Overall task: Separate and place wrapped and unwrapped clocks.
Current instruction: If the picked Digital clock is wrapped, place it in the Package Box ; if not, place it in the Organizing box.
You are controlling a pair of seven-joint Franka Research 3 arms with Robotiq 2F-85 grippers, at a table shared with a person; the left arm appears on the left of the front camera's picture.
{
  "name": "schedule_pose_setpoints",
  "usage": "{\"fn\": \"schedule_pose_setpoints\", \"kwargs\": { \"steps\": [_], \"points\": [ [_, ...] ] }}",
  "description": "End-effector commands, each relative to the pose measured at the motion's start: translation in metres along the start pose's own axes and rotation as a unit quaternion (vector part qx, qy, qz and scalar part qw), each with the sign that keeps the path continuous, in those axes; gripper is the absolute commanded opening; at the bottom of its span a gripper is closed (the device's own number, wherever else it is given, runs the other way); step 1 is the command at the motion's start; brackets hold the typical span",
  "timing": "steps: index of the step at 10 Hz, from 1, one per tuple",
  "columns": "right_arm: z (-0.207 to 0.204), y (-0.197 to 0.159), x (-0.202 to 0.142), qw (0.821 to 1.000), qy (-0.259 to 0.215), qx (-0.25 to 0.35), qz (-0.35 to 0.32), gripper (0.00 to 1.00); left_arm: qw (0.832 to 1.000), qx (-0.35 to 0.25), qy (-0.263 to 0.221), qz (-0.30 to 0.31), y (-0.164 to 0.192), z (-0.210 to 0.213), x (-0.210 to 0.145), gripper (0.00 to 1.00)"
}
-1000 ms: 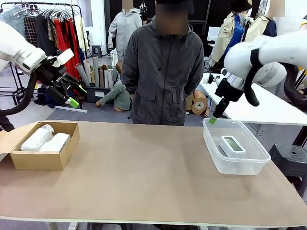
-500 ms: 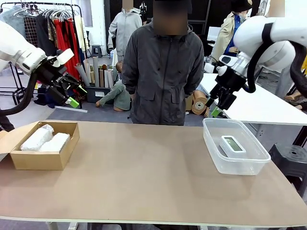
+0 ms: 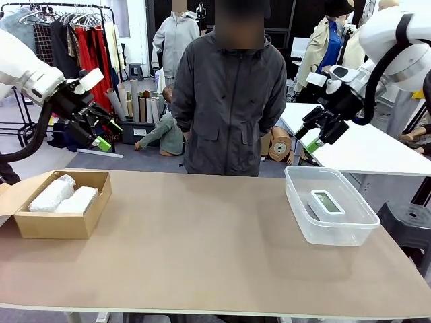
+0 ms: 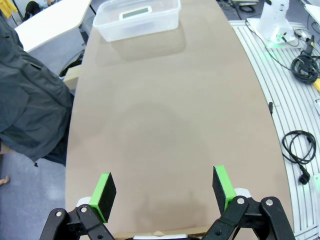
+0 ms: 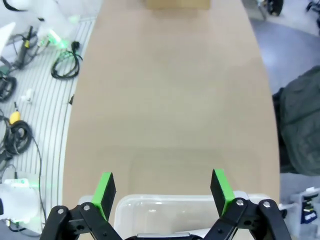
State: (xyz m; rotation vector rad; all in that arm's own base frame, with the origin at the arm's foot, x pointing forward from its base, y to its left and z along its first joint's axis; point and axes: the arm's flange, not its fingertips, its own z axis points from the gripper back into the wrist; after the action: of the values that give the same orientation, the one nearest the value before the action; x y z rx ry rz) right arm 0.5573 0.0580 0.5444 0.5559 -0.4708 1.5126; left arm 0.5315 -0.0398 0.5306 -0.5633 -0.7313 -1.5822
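Two wrapped clocks, lumpy white bundles in bubble wrap [image 3: 50,194] [image 3: 78,200], lie side by side in an open cardboard box [image 3: 59,225] at the table's left. The unwrapped clock [image 3: 327,202], white with a grey-green screen, rests in a clear plastic tub [image 3: 350,229] at the right; the left wrist view shows the tub [image 4: 165,20] far off with the clock [image 4: 135,13] inside. My left gripper [image 3: 110,133] [image 4: 164,190] hangs open and empty above and behind the box. My right gripper [image 3: 306,138] [image 5: 162,191] is open and empty, high above the tub's [image 5: 175,212] far rim.
A person in a dark grey jacket [image 3: 229,101] stands at the far edge, middle, hands down. The brown tabletop [image 3: 202,242] lies bare between box and tub. The cardboard box [image 5: 177,4] sits at the top of the right wrist view. A white table [image 3: 363,151] stands behind on the right.
My right gripper has risen and drawn back to the right, away from the tub's far rim. The left arm, the clocks and the person stay as they were.
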Motion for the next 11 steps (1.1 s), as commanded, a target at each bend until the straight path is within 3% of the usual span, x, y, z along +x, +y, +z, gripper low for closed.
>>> {"fn": "schedule_pose_setpoints", "kwargs": {
  "steps": [1,3,5,9,11],
  "points": [
    [-0.006,0.001,0.008,1.0,0.021,0.001,0.001,1.0,1.0,-0.001,0.0,-0.002,-0.002,0.002,0.0,1.0],
    [-0.006,0.001,0.008,1.0,0.021,0.001,0.001,1.0,1.0,-0.001,0.0,-0.002,-0.002,0.002,0.0,1.0],
    [-0.017,-0.007,-0.01,1.0,-0.021,0.008,0.006,1.0,1.0,-0.001,0.0,-0.002,-0.002,0.002,0.0,1.0],
    [-0.032,-0.021,-0.029,0.995,-0.066,-0.07,0.023,1.0,1.0,-0.001,0.0,-0.002,-0.002,0.002,0.0,1.0],
    [-0.031,-0.022,-0.031,0.993,-0.104,-0.059,0.008,1.0,1.0,-0.001,0.0,-0.002,-0.002,0.002,0.0,1.0]
  ]
}}
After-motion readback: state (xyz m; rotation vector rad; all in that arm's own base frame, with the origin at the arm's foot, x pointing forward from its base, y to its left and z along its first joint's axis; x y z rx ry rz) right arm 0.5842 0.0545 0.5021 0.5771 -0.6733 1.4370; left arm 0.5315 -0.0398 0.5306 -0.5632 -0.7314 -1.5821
